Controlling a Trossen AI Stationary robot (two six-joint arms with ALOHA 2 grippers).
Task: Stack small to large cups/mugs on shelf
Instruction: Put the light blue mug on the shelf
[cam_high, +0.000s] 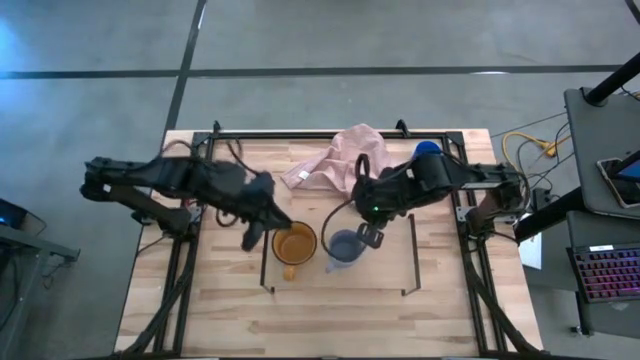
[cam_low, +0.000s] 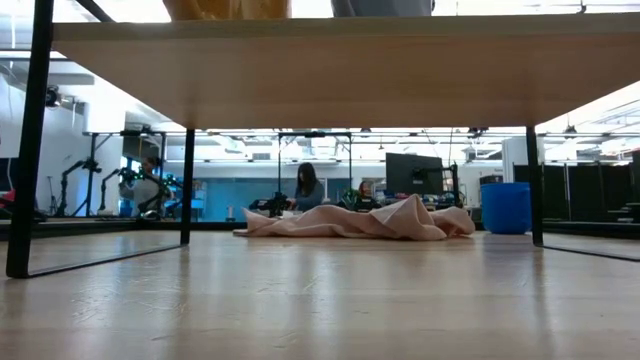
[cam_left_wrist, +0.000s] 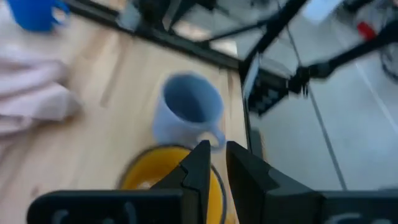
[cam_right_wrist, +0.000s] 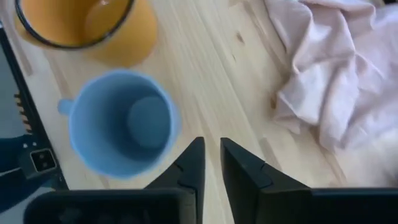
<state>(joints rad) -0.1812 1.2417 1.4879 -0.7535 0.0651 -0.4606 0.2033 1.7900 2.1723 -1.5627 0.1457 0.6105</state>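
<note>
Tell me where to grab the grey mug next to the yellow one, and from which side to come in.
Take the grey mug by its rim wall, from straight above. It stands upright with its mouth open, so one finger can go inside and one outside. Choose the side away from the yellow mug, which stands close beside it. The right gripper is the nearer one.

Two dark, near-black jointed arms are seen, the left arm (cam_high: 165, 180) and the right arm (cam_high: 450, 180), with black cables looped along the links. A small green light is shown on the right arm's wrist. Both grippers are built with two flat, angular black fingers (cam_right_wrist: 189, 165) on a wide black block.
</note>
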